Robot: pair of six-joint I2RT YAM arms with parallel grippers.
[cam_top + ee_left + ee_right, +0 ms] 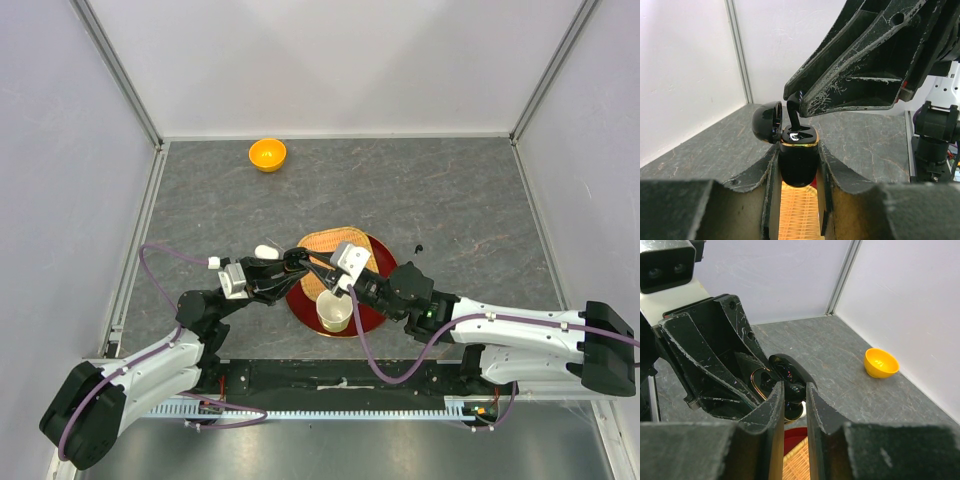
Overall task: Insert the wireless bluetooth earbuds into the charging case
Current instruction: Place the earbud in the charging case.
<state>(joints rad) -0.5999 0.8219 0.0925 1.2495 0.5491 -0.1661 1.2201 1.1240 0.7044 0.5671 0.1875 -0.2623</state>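
My left gripper (290,263) (798,162) is shut on the black charging case (798,157), a glossy case with a gold rim, held upright above the wicker mat with its lid (766,120) open. My right gripper (322,276) (795,390) is shut on a black earbud (797,392). It holds the bud right at the case's open top; in the left wrist view the bud (794,114) hangs stem-down onto the case's left socket. The case (759,382) also shows in the right wrist view behind my fingers. The white buds are not visible.
A red plate (375,310) carries a wicker mat (325,245) and a white cup (334,312) just under the grippers. A small white object (265,250) and a tiny black object (418,248) lie on the table. An orange bowl (267,154) (881,362) stands at the back.
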